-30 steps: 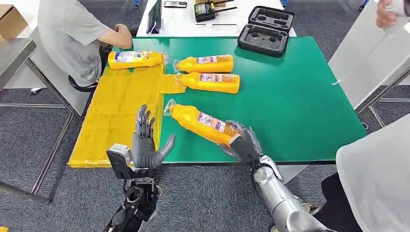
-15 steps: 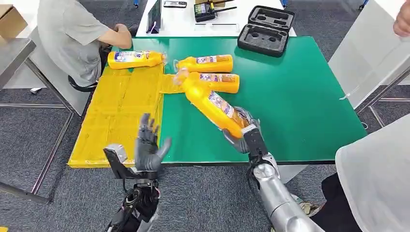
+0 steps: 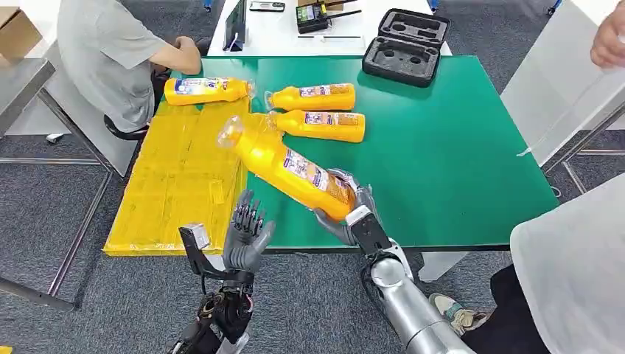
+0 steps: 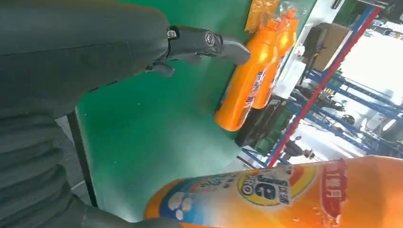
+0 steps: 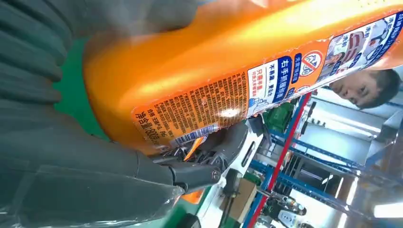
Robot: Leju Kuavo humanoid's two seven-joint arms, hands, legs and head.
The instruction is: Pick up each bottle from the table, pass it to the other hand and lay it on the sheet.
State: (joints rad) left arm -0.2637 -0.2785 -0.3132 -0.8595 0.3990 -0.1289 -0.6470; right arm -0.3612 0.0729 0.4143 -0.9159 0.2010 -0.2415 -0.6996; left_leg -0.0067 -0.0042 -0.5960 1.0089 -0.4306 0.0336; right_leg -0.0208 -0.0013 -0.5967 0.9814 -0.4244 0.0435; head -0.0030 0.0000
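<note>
My right hand (image 3: pixel 348 214) grips the base of an orange bottle (image 3: pixel 289 167) and holds it above the green table (image 3: pixel 457 147), its capped neck pointing up and left over the yellow sheet's (image 3: pixel 177 177) edge. In the right wrist view the bottle (image 5: pixel 247 61) lies across my fingers (image 5: pixel 199 173). My left hand (image 3: pixel 245 234) is open at the table's front edge, fingers up, just left of and below the bottle; the held bottle (image 4: pixel 266 194) shows close beside it. One bottle (image 3: pixel 206 90) lies at the sheet's far end. Two more bottles (image 3: pixel 313 96) (image 3: pixel 324 125) lie on the table.
A person in a grey shirt (image 3: pixel 110 51) sits at the far left corner. A black foam case (image 3: pixel 405 46) lies at the table's back edge. Another person in white (image 3: pixel 575 265) stands at the right, and a person's hand (image 3: pixel 608 40) shows at top right.
My right hand has lifted the bottle off the table and carried it left, neck now over the sheet's edge. My left hand has moved down.
</note>
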